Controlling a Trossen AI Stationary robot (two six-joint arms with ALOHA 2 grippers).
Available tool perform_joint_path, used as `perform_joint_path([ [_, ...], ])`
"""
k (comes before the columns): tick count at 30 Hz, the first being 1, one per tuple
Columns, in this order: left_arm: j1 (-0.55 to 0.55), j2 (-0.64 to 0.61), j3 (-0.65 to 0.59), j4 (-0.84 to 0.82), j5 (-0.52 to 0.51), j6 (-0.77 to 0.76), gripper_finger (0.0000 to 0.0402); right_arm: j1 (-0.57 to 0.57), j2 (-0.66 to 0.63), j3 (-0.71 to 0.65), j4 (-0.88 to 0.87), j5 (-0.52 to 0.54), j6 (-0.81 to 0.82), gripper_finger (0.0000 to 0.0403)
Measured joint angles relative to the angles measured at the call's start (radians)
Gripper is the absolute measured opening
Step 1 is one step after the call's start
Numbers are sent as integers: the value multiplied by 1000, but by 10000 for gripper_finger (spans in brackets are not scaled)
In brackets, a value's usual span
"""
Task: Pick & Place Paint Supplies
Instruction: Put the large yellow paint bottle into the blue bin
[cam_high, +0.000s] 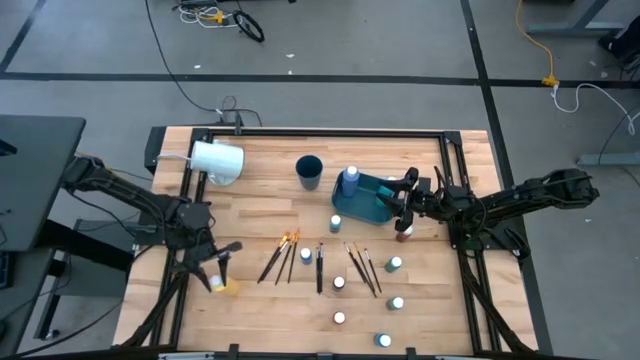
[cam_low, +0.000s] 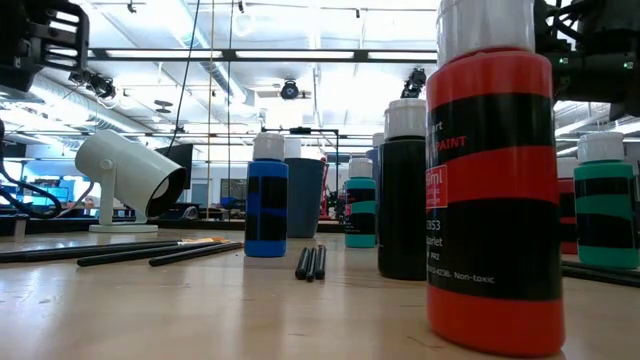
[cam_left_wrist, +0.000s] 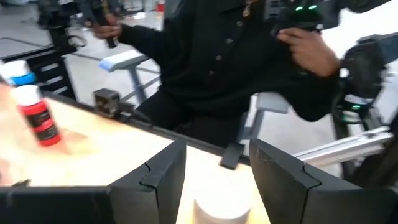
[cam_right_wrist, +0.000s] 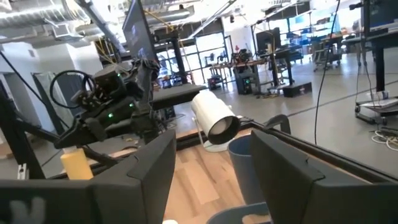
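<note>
Near the table's near left corner, a yellow paint bottle (cam_high: 229, 289) with a white cap is between the fingers of my left gripper (cam_high: 220, 272). My right gripper (cam_high: 398, 197) hangs open over the right end of the teal tray (cam_high: 365, 207), nothing between its fingers (cam_right_wrist: 214, 140). A blue bottle (cam_high: 348, 181) stands in the tray. Several small bottles (cam_high: 339, 283) stand on the table's middle and near right, a red one (cam_low: 490, 190) closest to the low camera. Thin brushes (cam_high: 285, 255) lie flat between them. My left gripper has the yellow bottle's top between its two fingers: the white cap (cam_left_wrist: 217, 210) sits far back in the gap, close to both inner faces. The fingers come about level, slanting toward the table's near edge. The body shows below the fingers, but lifted or standing cannot be told.
A large white cylinder (cam_high: 218, 160) lies at the far left, a dark blue cup (cam_high: 309, 170) beside it. Black rails (cam_high: 180, 290) frame the table. A person in dark clothes (cam_left_wrist: 211, 56) sits just beyond the near edge.
</note>
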Motion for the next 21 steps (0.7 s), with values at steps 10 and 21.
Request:
perform_joint_path([
  [10,-35,0,0,-53,-112,57,178,0,0,0,-1,0,3,207],
  [21,-45,0,0,27,-225,37,123,0,0,0,-1,0,3,207],
])
